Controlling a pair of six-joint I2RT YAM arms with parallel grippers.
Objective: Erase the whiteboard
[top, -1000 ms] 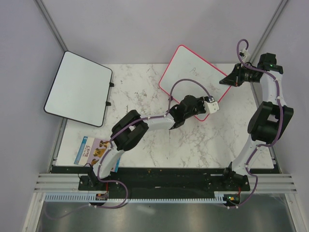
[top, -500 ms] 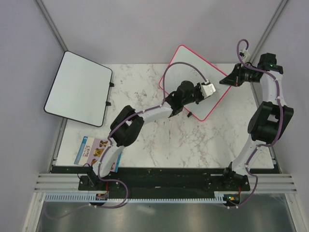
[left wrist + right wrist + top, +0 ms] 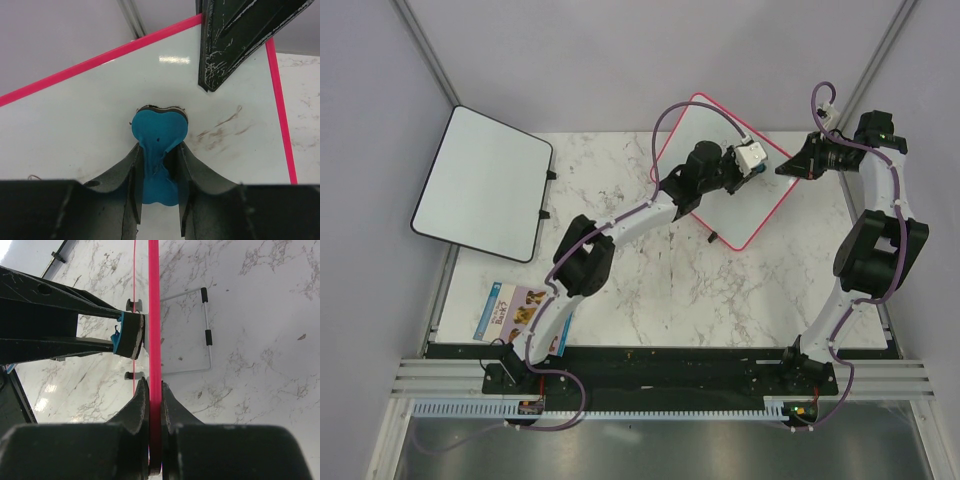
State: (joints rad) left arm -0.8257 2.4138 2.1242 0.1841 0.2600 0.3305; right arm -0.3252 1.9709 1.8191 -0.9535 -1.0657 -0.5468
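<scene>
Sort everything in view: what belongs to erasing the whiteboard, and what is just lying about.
Part of the job:
- whiteboard, pink frame, faint smudges on it
- blue eraser
- left gripper, gripping the eraser
- right gripper, clamped on the whiteboard's frame

Just lying about:
- black-framed board, far left
- booklet, near left edge

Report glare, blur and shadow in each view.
Left wrist: a small glare streak on the whiteboard above the blue eraser; the near jaws are dark and soft. Right wrist: near jaws blurred, pink frame sharp beyond. Top external: even light, only soft shadows.
</scene>
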